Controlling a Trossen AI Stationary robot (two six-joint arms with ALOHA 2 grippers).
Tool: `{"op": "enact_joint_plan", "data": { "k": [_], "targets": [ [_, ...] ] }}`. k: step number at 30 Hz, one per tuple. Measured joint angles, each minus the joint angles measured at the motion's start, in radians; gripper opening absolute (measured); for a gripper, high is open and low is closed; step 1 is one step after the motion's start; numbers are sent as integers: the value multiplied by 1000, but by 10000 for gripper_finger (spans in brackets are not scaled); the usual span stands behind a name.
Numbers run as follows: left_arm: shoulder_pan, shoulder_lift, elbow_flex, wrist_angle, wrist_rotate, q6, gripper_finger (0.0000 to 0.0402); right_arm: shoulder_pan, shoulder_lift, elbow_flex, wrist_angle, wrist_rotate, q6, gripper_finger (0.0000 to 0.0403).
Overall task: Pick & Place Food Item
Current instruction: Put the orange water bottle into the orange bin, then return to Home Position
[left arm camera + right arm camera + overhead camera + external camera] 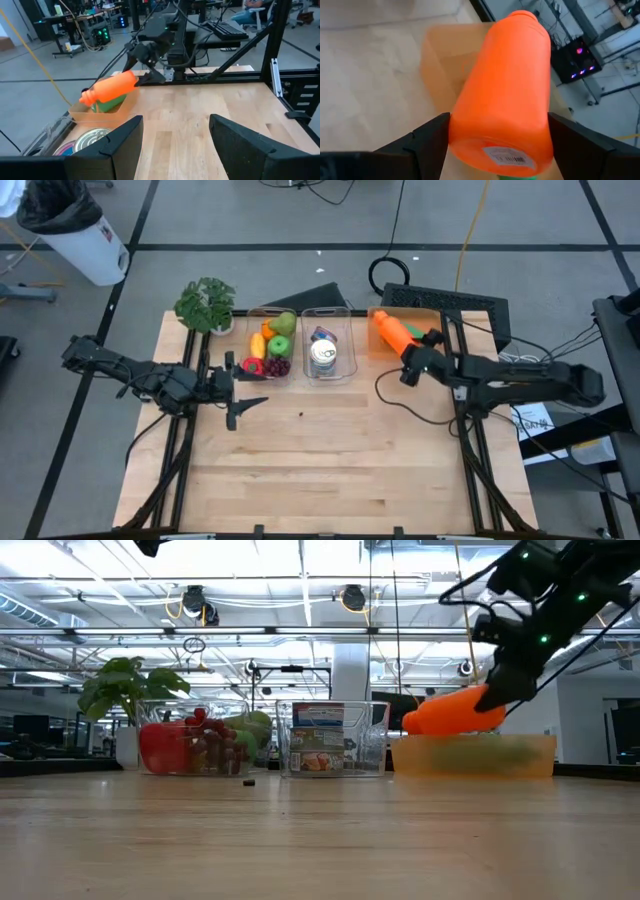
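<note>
Along the wooden desk's (330, 450) far edge, the orange bottle (392, 331) is held clamped in the right tool (412, 352) over the orange bin (472, 756) at two o'clock, seemingly for placement, while the left tool (232, 385), fingers apart, waits at nine o'clock.

The wooden table (330, 450) is being viewed from straight above by the high camera, with both arms taken in. It is being viewed level from table-top height by the low camera, facing the row of bins and the room behind. The table is being looked across by the left wrist camera, past its own fingers (120, 145), toward the orange bottle (110, 87), which is being seen very close by the right wrist camera (505, 85) and shared by all four views.
</note>
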Motion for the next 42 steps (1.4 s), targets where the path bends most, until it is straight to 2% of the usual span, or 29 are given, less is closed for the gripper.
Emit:
{"op": "enact_joint_plan", "data": {
  "k": [8,13,17,20,30,42],
  "targets": [
    [0,0,0,-3,0,-6,243,-148,59,0,79,-124,-192,290],
    [0,0,0,-3,0,-8,243,-199,93,0,79,-124,-350,290],
    [0,0,0,-4,0,-8,243,-216,119,1,76,-125,-403,291],
    [0,0,0,-4,0,-8,243,-215,131,1,78,-129,-376,298],
    [0,0,0,0,0,-5,243,-215,107,1,81,-127,-121,353],
    [0,-10,0,8,-21,35,243,-187,-3,39,101,-129,10,356]
  ]
}}
